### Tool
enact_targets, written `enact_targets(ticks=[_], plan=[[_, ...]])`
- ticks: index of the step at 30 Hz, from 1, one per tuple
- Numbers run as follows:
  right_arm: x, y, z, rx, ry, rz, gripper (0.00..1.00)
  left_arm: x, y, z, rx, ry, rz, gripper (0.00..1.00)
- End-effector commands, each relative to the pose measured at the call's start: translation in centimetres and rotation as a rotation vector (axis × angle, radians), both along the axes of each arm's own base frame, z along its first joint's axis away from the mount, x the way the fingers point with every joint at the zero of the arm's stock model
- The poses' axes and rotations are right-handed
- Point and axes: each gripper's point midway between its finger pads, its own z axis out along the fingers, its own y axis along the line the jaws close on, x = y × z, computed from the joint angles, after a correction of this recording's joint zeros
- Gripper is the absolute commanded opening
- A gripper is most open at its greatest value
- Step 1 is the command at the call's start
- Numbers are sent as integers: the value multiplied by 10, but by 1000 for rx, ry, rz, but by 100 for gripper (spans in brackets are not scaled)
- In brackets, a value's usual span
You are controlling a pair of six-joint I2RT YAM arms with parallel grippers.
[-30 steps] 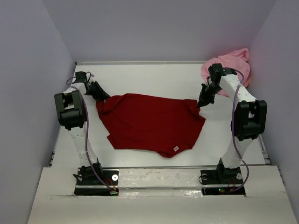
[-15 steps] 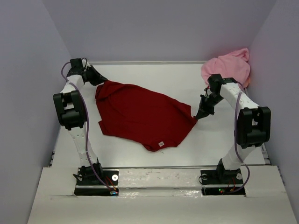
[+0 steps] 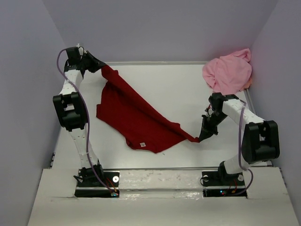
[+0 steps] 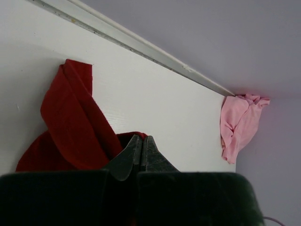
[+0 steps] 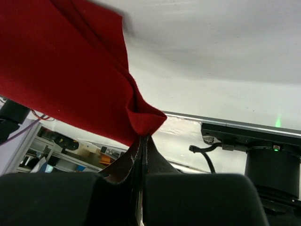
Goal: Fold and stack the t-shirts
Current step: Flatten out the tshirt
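Left wrist, red t-shirt (image 4: 70, 127) partly hidden

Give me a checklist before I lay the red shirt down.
1. The left gripper shut on the dark red shirt: ok.
2. The right gripper shut on its other end: ok.
3. Shirt flat on the table: not ok, it hangs twisted between them.
4. The pink shirt apart from it, heaped in the far right corner: ok.
5. Which parts of the shirt are pinched: cannot tell.
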Motion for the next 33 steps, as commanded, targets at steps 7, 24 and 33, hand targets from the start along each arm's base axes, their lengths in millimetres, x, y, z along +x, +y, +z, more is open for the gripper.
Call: enact_targets(ticks=[7, 24, 33], plan=[[-43, 26, -14, -10, 138, 87, 0, -28, 52, 8, 121, 122, 232, 0], [-97, 86, -72, -136, 344, 453, 0, -119, 131, -81, 216, 661, 528, 0], [-80, 90, -68, -158, 267, 458, 0, -117, 129, -59, 225, 598, 486, 9]])
